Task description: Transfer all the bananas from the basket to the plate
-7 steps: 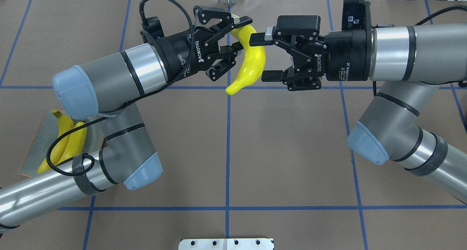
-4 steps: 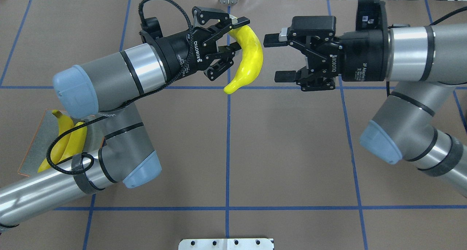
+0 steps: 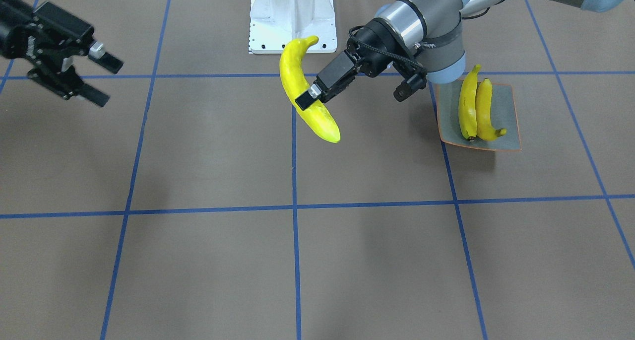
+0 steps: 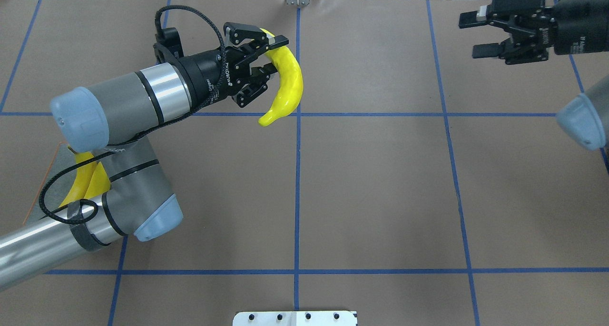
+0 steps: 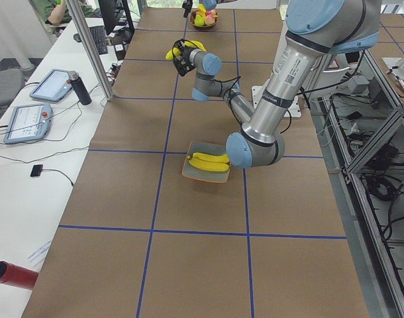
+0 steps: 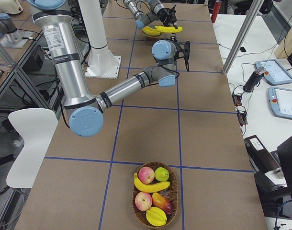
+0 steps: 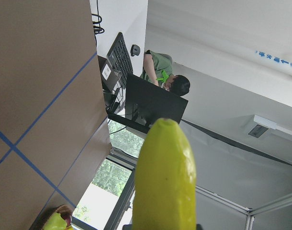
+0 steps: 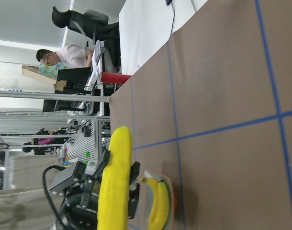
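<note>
Overhead exterior view, nearest the robot's base: you get the plate [image 4: 49, 173] on the robot's left, mostly covered by the left arm [image 4: 119, 102], so only slivers of yellow show there. The front-facing camera gives you what that arm hides. Two bananas [image 3: 469, 106] lie side by side and touching, lengthwise on the grey-blue plate with its thin orange rim.

Farther out, just beside the centre blue line [image 4: 297, 188], the left gripper [image 4: 275, 54] has its jaws clamped on a third banana [image 4: 291, 81], held off the tabletop [image 4: 380, 183]. It is glossy, bright yellow and strongly curved. The jaws pinch it past its middle, toward the far end, and its narrow end points back toward the base. The left wrist camera shows you only one rounded end of it filling the foreground, and no jaws.

Farther still, on the robot's right, the right gripper [image 4: 476, 34] hangs with jaws wide apart and nothing between them, well apart from the third banana. Its wrist camera looks back at that banana, the left gripper behind it and the plate beyond.

Farthest of all is the basket [image 6: 176, 191], which only the two side cameras and the left wrist camera show you. In the right-end view it holds a fourth banana [image 6: 151, 184] among other fruit [image 6: 146, 175].
</note>
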Tool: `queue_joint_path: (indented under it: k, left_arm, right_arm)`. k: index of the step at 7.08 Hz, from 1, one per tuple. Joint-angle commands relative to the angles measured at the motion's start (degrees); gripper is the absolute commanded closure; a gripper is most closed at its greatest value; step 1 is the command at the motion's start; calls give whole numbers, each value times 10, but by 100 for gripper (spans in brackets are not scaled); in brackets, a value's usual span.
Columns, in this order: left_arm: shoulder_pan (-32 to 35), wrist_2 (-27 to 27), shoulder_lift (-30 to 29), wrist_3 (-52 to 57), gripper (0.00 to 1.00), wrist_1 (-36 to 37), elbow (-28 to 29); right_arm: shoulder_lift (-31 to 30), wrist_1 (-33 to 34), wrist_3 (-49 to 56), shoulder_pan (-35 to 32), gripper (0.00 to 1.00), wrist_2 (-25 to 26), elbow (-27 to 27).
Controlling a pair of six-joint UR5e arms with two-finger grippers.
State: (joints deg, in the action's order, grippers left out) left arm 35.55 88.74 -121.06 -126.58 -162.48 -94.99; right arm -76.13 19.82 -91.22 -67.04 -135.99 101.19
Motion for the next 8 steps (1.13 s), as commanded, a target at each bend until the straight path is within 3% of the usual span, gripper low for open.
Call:
queue_joint_path:
  k: [1, 3, 4, 7, 8]
  left_arm:
    - [3, 25, 56, 182, 100, 175, -66]
    - [4, 42, 78, 332, 100, 406, -173]
    - [4, 42, 97, 376, 100, 474, -201]
    - [5, 41, 230, 517, 100, 495, -250]
    - [12, 42, 306, 580, 100, 494, -283]
  right_arm:
    - [-51, 121, 258, -63, 0, -22, -35]
    - [-95, 225, 453, -85, 0, -21, -33]
    - [-118, 246, 506, -90, 1, -13, -34]
    - [-127, 366, 642, -115, 1, 11, -33]
    - [-138, 377, 660, -113, 1, 28, -33]
